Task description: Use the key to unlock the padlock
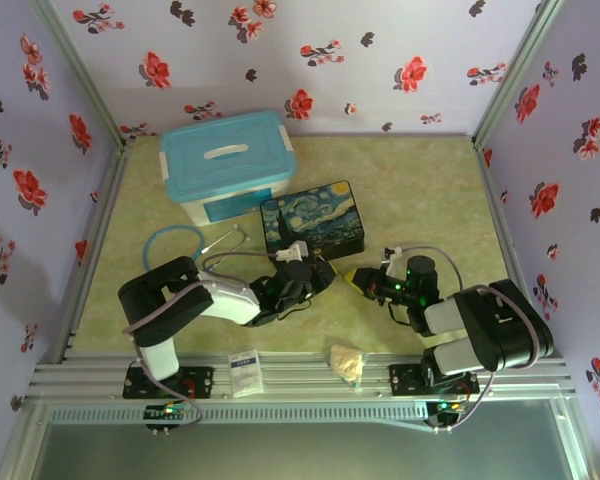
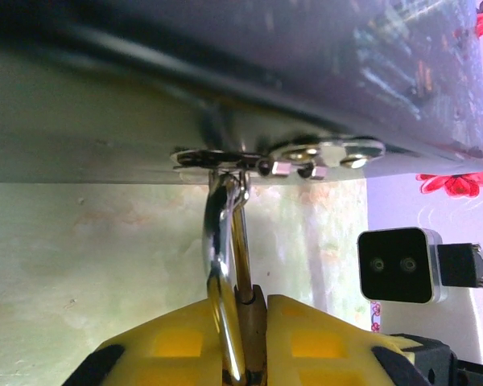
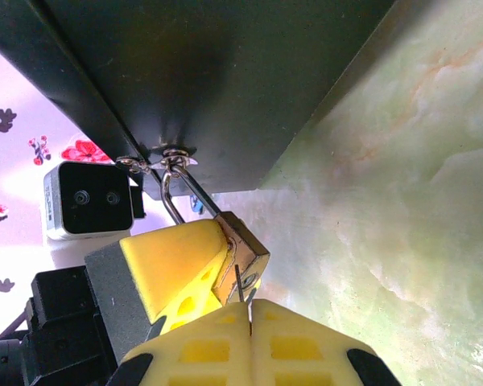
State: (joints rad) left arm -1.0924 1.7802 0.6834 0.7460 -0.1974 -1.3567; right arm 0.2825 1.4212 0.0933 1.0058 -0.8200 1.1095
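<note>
**Padlock clamped at the box clasp, key at its base**

**Top external.** Two containers stand on the desk (image 1: 420, 190).
- Far left is a white tub (image 1: 225, 165) with a blue lid and a handle. The lid is on, so the contents can't be seen.
- Just beside it, toward centre, is a flat starry-night box (image 1: 315, 215). Its lid is down and the contents are likewise hidden.

The left arm (image 1: 210, 295) and right arm (image 1: 470, 325) both reach to the box's near edge, their heads close together. A blue hose loop (image 1: 175, 240) lies near the tub. A white packet (image 1: 245, 372) and a crumpled beige wrapper (image 1: 347, 360) lie at the near edge, between the arm bases.

**Left wrist.** The left claw (image 2: 243, 342) is narrow, with a yellow finger pressed on either side of the padlock (image 2: 256, 310). The silver shackle (image 2: 217, 241) rises from the body and passes through the metal clasp (image 2: 217, 157) on the dark box wall. The shackle looks seated in the body.

**Right wrist.** The right claw (image 3: 249, 314) is fully closed, pinching the key (image 3: 239, 283). The key is a thin dark sliver standing up out of the fingertips. Its tip meets the bottom face of the brass padlock body, but whether it has entered the keyhole cannot be told. One yellow finger of the left claw lies flat against the padlock's side. The padlock hangs tilted from the clasp, just off the box's near wall.
</note>
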